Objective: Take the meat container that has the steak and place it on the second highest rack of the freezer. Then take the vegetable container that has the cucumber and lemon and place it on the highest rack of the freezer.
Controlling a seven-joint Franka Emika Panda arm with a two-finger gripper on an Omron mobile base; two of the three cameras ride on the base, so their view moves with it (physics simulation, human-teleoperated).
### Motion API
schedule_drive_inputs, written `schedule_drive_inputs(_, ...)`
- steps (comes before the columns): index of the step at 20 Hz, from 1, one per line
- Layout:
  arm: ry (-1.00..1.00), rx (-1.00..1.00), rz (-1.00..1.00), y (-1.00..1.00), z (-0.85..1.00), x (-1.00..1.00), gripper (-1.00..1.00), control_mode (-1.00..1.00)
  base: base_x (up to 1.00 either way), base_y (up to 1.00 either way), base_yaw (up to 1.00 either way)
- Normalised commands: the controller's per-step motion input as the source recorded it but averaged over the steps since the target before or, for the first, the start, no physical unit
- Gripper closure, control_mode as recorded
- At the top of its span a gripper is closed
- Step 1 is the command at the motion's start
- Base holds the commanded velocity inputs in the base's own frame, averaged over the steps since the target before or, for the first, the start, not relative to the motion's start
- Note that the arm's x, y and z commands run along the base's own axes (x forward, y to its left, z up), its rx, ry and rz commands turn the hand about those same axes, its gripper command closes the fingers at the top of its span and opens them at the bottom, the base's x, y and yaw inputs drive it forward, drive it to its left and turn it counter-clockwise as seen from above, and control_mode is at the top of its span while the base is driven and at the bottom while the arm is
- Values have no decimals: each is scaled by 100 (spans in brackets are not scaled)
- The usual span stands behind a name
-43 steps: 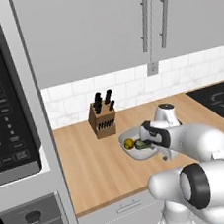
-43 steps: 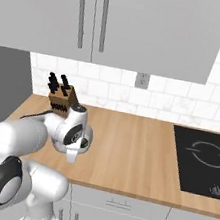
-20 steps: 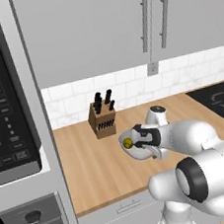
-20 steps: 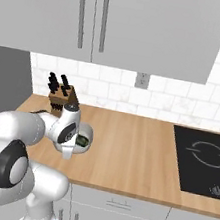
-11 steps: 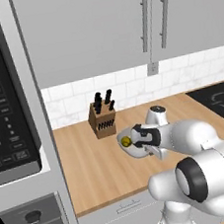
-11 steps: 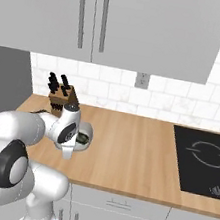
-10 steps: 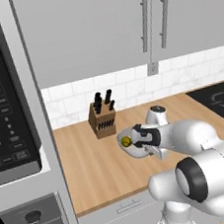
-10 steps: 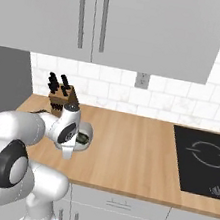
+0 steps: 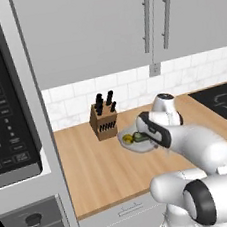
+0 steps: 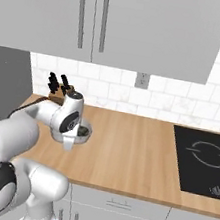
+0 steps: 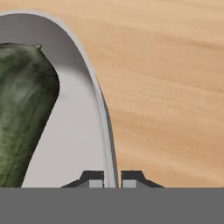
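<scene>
The vegetable container (image 9: 133, 144) is a white bowl on the wooden counter, holding a dark green cucumber (image 11: 22, 109) and a yellow lemon (image 9: 128, 140). My gripper (image 11: 112, 177) is shut on its thin rim (image 11: 103, 111), one fingertip inside the wall and one outside. From the left base view the hand reaches down over the bowl's right side. In the right base view the bowl (image 10: 85, 130) peeks out just right of the hand. The meat container with the steak and the freezer racks are out of view.
A knife block (image 9: 104, 120) stands against the tiled wall just behind the bowl. A black cooktop (image 10: 202, 160) lies at the counter's right end. A dark oven and microwave column (image 9: 6, 123) rises at the left. Grey wall cabinets (image 10: 121, 22) hang overhead.
The jaws have closed onto the bowl's rim. The arm and the bowl have shifted back toward the tiled wall.
</scene>
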Motion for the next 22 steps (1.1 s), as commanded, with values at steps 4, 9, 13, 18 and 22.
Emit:
schedule_drive_inputs(4, -8, 0, -12, 9, 85, -53, 100, -100, 0, 0, 0)
schedule_drive_inputs(9, -7, 0, -24, 41, 70, -68, 100, -100, 0, 0, 0)
schedule_drive_inputs(13, -3, 0, -21, 26, 65, -75, 100, -100, 0, 0, 0)
schedule_drive_inputs(18, 0, 0, -5, 0, 53, -65, 100, -100, 0, 0, 0)
schedule_drive_inputs(22, 0, 4, -3, 0, 50, -46, 100, -100, 0, 0, 0)
